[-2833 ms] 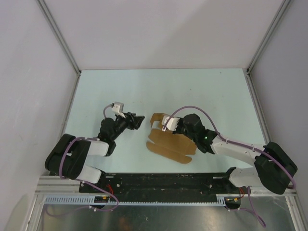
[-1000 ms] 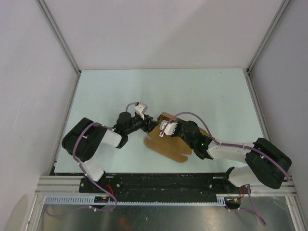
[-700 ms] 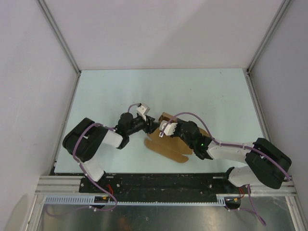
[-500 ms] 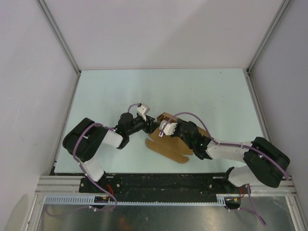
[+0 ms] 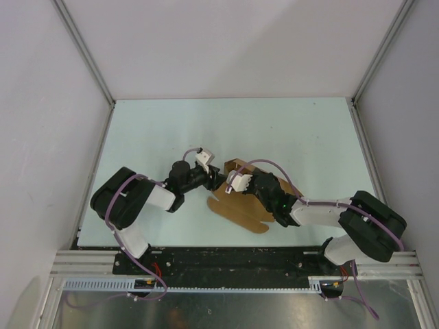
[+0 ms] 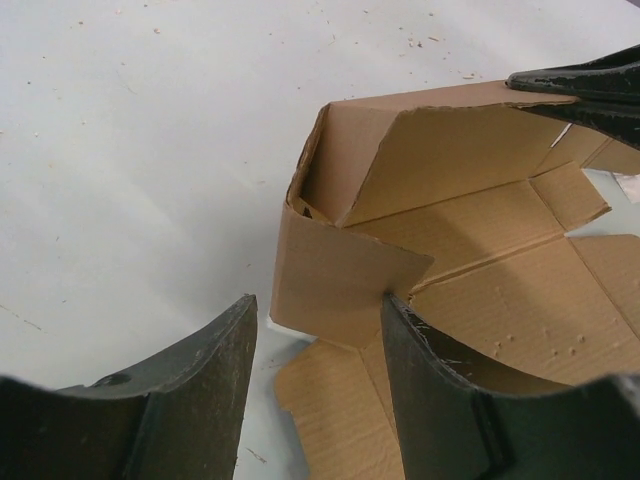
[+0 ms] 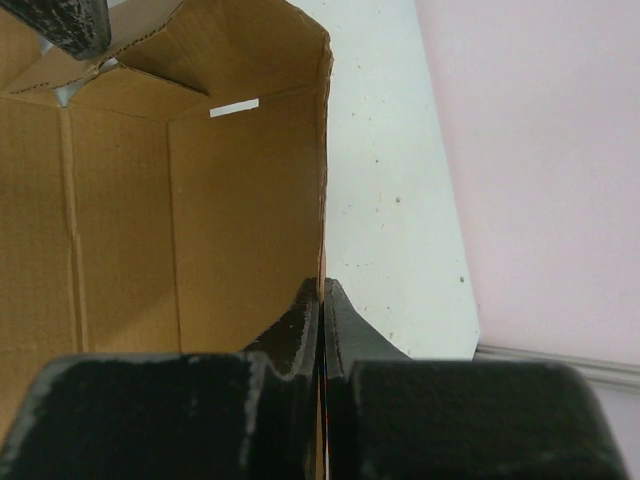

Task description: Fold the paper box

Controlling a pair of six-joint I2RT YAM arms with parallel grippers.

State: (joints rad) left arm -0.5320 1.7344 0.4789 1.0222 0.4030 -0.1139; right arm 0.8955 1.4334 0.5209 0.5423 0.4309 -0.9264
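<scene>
Pale table [image 5: 171, 130], right end effector [image 7: 321, 290] pinching paper box [image 7: 240, 220] edge, left end effector [image 6: 318, 305] parted just beside it

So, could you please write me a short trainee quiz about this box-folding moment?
1. True or false: the right gripper is shut on a raised panel edge of the paper box.
2. The left gripper is: A) shut on a flap; B) open, with a corner flap between its fingers; C) far from the box.
3. Fill in: the box's near rounded flaps lie flat on the ____.
Key: 1 true; 2 B; 3 table.
</scene>
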